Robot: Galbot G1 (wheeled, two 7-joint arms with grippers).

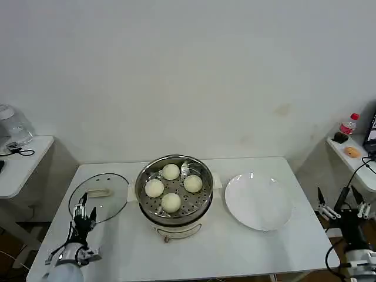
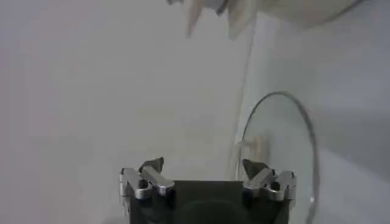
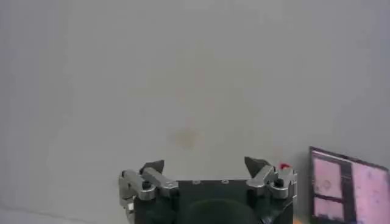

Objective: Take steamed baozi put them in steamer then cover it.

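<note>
Buns (image 1: 171, 187), four of them, sit on the holed tray inside the steamer (image 1: 174, 218) mid-bench. Its glass lid (image 1: 98, 195) lies flat just left. The left hand (image 1: 86, 212) hovers spread at the lid's near edge; the right hand (image 1: 344, 205) waits spread beyond the bench's (image 1: 235, 247) right edge, past a white plate (image 1: 258, 202).

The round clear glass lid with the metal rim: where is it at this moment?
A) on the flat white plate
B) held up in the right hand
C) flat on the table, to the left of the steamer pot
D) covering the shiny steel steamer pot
C: the round clear glass lid lies flat on the white table left of the shiny steel steamer pot, which stands uncovered with four cream-white buns inside.
</note>
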